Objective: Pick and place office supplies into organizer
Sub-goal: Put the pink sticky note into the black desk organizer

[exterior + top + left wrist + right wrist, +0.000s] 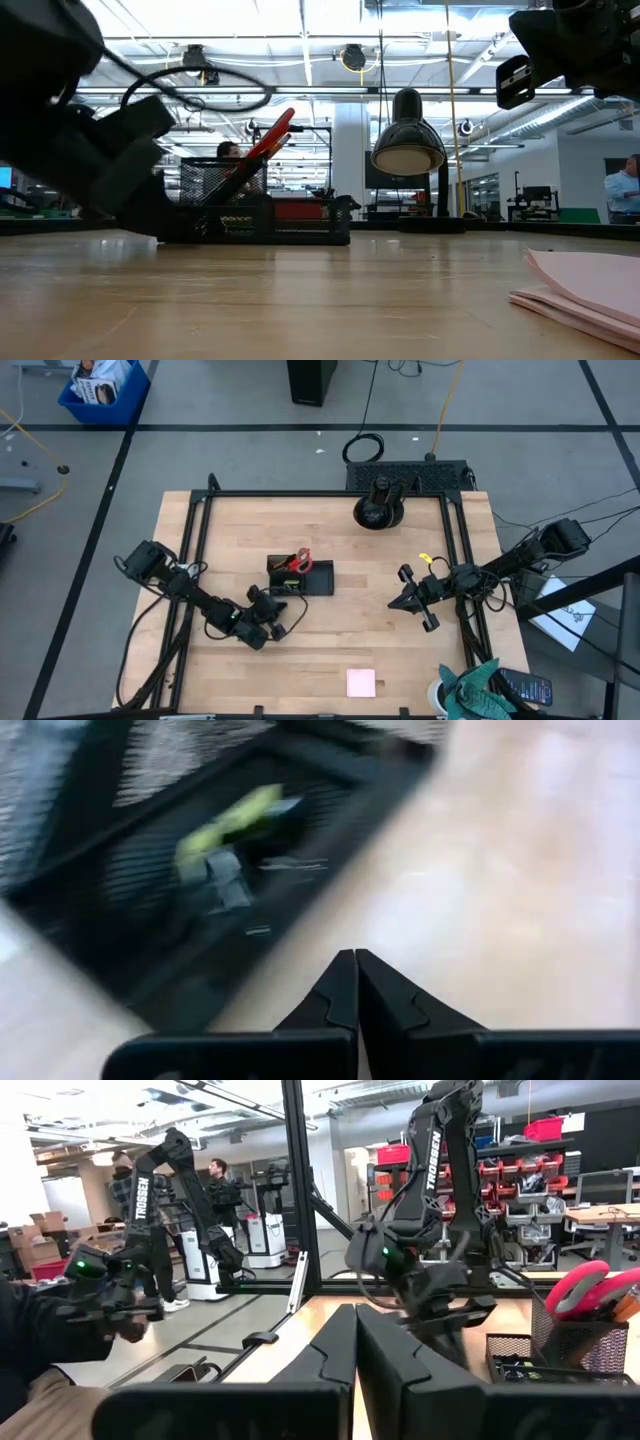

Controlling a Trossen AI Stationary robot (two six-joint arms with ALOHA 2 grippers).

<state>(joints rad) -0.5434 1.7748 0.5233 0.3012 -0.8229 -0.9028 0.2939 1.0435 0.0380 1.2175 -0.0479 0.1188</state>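
My left gripper point(281, 607) sits low over the table point(380, 650), just off the near side of the organizer point(318, 582), fingers pressed together with nothing between them. In my left wrist view those two dark fingertips point(340, 992) meet in a tight point above bare wood, and the organizer's black mesh point(150, 880) fills the space beyond, blurred. Inside one low compartment lies a small yellow-green piece point(228, 822) with a grey bit beside it; what that bit is, I can't tell.

The organizer stands near the middle of the table, a little toward my left side. The red-handled scissors point(299, 561) stand tilted in its tall compartment, handles up; from the low view they lean out above the mesh point(268, 138).

My right gripper point(394, 603) hangs over the right half of the table, well apart from the organizer, fingers closed and holding nothing.

The pink sticky-note pad point(361, 682) lies flat near the front edge, alone on the wood. A round black stand point(379, 510) sits at the far edge, and a teal-leaved plant in a white pot stands at the front right corner.
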